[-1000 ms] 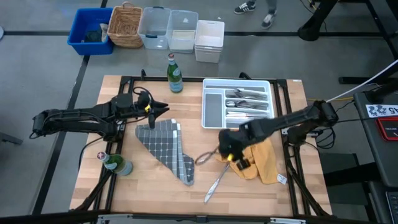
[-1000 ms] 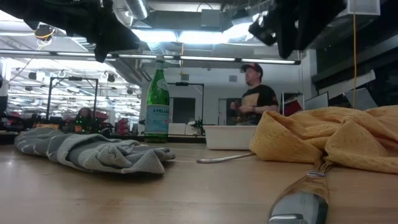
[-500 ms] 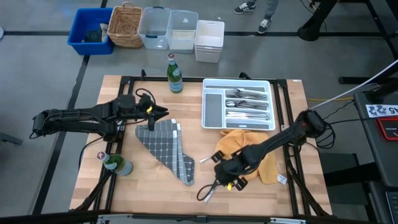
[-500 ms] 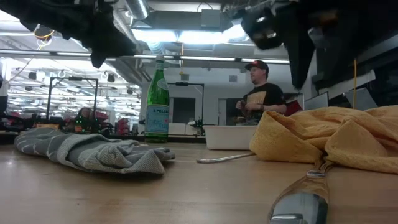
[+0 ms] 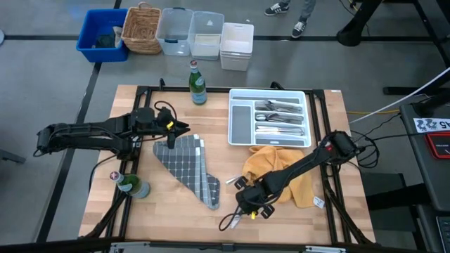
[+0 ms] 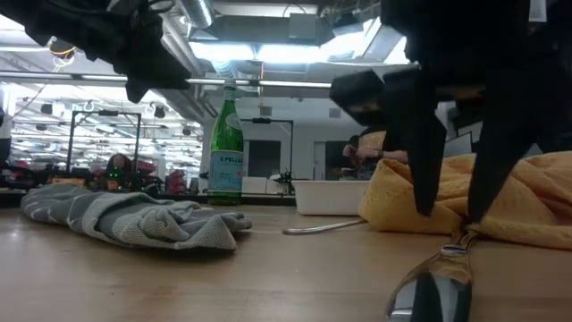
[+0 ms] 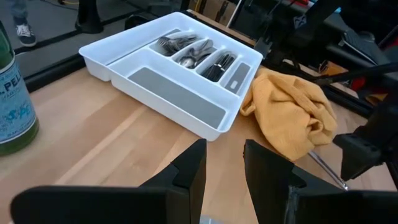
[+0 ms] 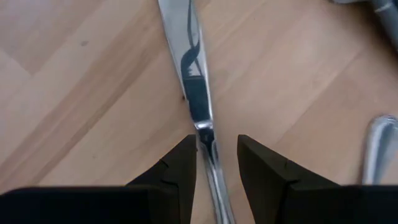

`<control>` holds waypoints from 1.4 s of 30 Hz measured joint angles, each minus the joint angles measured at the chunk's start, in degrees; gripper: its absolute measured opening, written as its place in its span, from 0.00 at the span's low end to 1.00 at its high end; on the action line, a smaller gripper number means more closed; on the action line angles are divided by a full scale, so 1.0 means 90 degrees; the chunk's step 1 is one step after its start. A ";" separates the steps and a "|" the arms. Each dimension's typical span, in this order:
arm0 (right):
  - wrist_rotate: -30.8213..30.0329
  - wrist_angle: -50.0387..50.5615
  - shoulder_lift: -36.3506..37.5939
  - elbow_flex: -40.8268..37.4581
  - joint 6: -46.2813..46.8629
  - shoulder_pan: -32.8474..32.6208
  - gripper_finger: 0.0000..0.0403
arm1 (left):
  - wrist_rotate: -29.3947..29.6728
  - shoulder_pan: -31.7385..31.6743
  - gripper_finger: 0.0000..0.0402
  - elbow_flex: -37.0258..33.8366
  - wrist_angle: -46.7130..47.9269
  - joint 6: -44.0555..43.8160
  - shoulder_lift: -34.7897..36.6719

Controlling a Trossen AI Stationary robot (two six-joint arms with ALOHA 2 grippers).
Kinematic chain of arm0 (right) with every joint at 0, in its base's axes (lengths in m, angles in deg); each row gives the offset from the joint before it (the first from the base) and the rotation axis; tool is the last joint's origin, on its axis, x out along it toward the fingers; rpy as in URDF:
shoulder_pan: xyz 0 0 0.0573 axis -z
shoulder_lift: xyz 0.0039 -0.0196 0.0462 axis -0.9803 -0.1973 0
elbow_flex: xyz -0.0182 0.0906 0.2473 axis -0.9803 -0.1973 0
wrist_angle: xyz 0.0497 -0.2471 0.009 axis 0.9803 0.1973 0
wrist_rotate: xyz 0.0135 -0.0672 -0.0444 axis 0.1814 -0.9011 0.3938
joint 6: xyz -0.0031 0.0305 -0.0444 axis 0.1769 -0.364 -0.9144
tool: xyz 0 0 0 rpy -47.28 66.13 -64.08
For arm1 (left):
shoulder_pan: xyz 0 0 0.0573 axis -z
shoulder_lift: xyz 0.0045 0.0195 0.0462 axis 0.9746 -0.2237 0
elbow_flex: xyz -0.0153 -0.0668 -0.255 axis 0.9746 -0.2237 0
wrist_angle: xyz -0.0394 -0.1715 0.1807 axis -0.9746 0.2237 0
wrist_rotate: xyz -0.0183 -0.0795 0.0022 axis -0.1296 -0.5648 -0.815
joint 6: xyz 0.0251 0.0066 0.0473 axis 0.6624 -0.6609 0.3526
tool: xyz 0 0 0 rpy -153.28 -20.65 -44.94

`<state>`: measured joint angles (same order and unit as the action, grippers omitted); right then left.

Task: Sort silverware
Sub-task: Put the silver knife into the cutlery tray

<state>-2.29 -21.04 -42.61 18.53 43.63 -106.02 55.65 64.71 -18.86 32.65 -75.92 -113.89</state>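
A silver knife (image 5: 226, 223) lies flat on the wooden table near its front edge. My right gripper (image 5: 245, 208) points down over it, open, one finger on either side of the knife (image 8: 189, 68) without touching it; the low view shows the fingers astride the knife (image 6: 433, 286). Another piece of silverware (image 5: 228, 180) lies flat between the grey cloth and the yellow cloth. More silverware (image 5: 281, 116) fills the white tray's (image 5: 268, 91) right compartments. My left gripper (image 5: 176, 130) waits open above the grey cloth's far end.
A yellow cloth (image 5: 281, 172) lies crumpled just behind my right gripper, and a grey checked cloth (image 5: 186, 165) lies left of centre. Green bottles stand at the far edge (image 5: 197, 83) and at the near left (image 5: 130, 185). Bare wood lies around the knife.
My right gripper has come down and toward the table's near-left, from above the yellow cloth's left edge to the knife, rolling its wrist as it went. Its fingers now stand on either side of the knife. The knife and the cloths have not moved.
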 joint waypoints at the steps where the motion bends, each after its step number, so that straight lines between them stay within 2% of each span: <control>1: 0.0018 -0.0017 -0.0044 0.0000 0.0000 0.0000 0.30 | 0.0000 0.0000 0.24 0.0000 0.0002 0.0000 0.0000; 20: -0.0039 0.0041 -0.0414 0.0022 0.0018 0.0000 0.30 | 0.0000 0.0000 0.24 0.0000 0.0159 0.0025 0.0000; 23: -0.0062 0.0029 -0.0449 0.0022 0.0022 0.0000 0.27 | 0.0000 0.0000 0.24 0.0000 0.0234 0.0024 0.0000; 33: -0.0113 0.0017 -0.0462 0.0019 0.0151 -0.0002 0.09 | 0.0000 0.0000 0.24 0.0000 0.0335 0.0051 0.0000; 42: -0.0129 0.0098 -0.0501 0.0189 0.0591 0.0002 0.12 | 0.0000 0.0000 0.24 0.0000 0.0333 0.0068 0.0000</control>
<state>-3.45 -20.16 -47.12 20.23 48.95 -106.00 55.65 64.71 -18.86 35.65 -75.31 -113.89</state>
